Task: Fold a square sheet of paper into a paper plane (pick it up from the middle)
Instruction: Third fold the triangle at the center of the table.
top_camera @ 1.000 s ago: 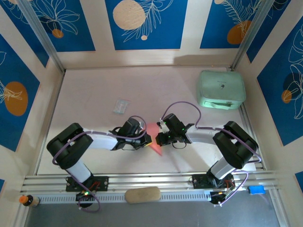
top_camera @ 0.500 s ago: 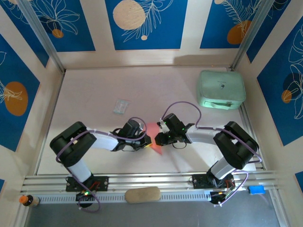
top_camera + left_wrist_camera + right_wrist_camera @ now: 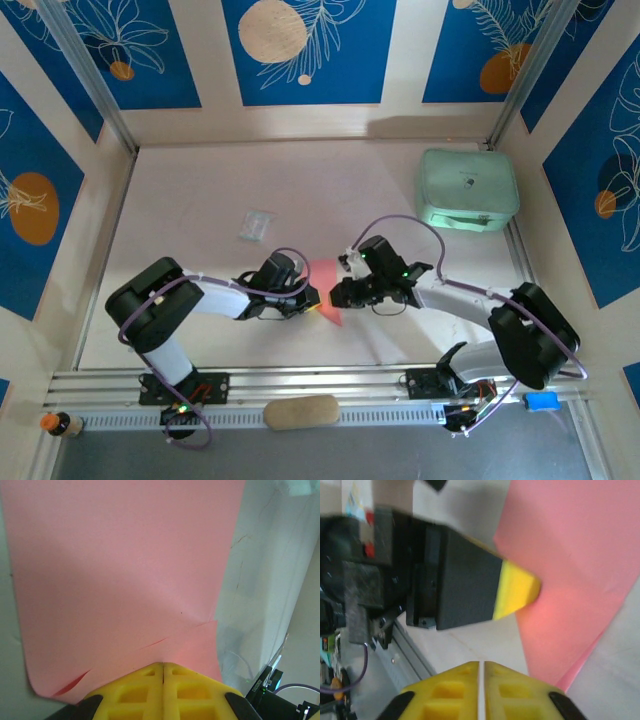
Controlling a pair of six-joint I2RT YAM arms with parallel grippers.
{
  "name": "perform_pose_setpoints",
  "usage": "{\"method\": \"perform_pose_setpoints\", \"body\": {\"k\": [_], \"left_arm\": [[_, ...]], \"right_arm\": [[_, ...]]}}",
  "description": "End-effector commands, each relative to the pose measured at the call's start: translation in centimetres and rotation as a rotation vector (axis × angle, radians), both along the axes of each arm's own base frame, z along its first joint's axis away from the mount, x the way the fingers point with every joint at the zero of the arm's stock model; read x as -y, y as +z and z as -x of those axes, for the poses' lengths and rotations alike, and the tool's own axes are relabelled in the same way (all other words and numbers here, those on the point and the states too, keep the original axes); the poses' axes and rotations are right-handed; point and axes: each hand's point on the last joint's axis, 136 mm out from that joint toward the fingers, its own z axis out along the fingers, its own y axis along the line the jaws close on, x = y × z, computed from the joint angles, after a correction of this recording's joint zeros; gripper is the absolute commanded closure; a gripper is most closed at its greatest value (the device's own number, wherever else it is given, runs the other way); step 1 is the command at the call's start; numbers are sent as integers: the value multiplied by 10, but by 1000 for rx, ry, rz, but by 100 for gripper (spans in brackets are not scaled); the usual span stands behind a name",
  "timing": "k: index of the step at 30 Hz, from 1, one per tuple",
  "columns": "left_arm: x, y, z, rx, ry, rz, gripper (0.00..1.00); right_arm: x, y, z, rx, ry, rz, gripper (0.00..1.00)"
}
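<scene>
The square sheet of paper (image 3: pixel 326 285) is salmon-pink, partly folded, and lying between the two arms near the table's front middle. My left gripper (image 3: pixel 313 298) is shut on its near edge. In the left wrist view the yellow fingertips (image 3: pixel 163 664) meet on the sheet (image 3: pixel 125 570), which shows a crease and overlapping layers. My right gripper (image 3: pixel 339 295) faces it from the right, shut with nothing between its fingers. In the right wrist view its tips (image 3: pixel 481 662) sit just left of the paper (image 3: pixel 575 570), apart from it, with the left gripper's yellow finger (image 3: pixel 517 592) ahead.
A mint-green case (image 3: pixel 467 190) lies at the back right. A small clear packet (image 3: pixel 256 224) lies left of centre. A tan oblong pad (image 3: pixel 300 411) rests on the front rail, with a small bottle (image 3: pixel 58 424) at the far left.
The right arm's elbow has swung out to the right and its wrist has shifted slightly right. The left gripper has kept its hold on the paper in place.
</scene>
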Motion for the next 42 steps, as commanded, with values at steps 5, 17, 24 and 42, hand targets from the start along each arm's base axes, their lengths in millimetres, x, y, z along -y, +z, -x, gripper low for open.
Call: {"method": "perform_pose_setpoints", "body": {"k": [5, 17, 24, 42], "left_arm": [[-9, -18, 9, -35, -15, -69, 100], [-8, -17, 8, -31, -19, -69, 100], [-9, -18, 8, -30, -15, -73, 100], [-12, -24, 9, -45, -4, -86, 100]], "right_arm": [[-16, -17, 21, -100, 84, 40, 97], [-24, -49, 12, -83, 94, 184, 97], [-12, -65, 19, -97, 91, 208, 97], [13, -64, 40, -153, 34, 145, 96]]}}
